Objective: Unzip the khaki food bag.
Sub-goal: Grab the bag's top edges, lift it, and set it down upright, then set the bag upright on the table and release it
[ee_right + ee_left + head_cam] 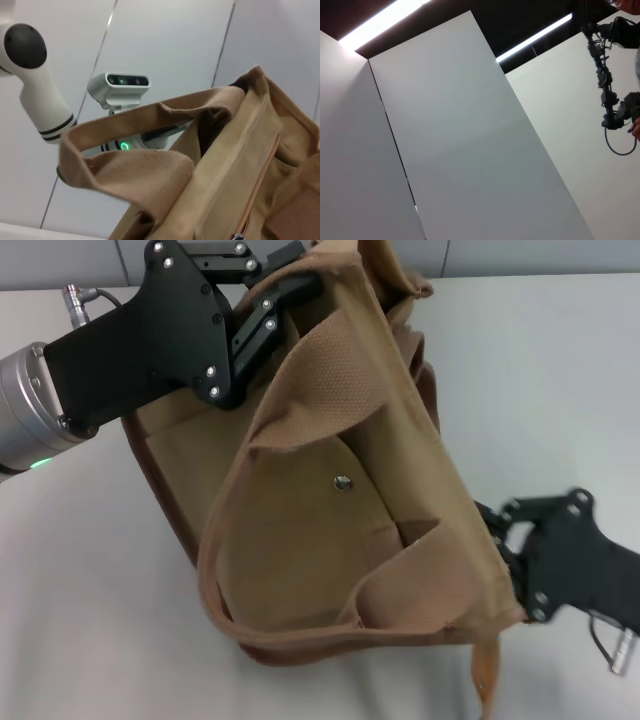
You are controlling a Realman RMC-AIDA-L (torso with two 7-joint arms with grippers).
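Tan bag (330, 510) fills mid-frame. Left gripper (285, 285), upper left, pinches its top edge. Right gripper (500, 540), lower right, touches its end; I cannot tell its grip. Hold tight, pull the zip straight.

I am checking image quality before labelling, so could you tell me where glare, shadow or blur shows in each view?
Head view: even light, a soft shadow under the bag, left gripper sharp. Left wrist view: two bright ceiling strips glare above plain panels; no bag. Right wrist view: the near handle is slightly soft.
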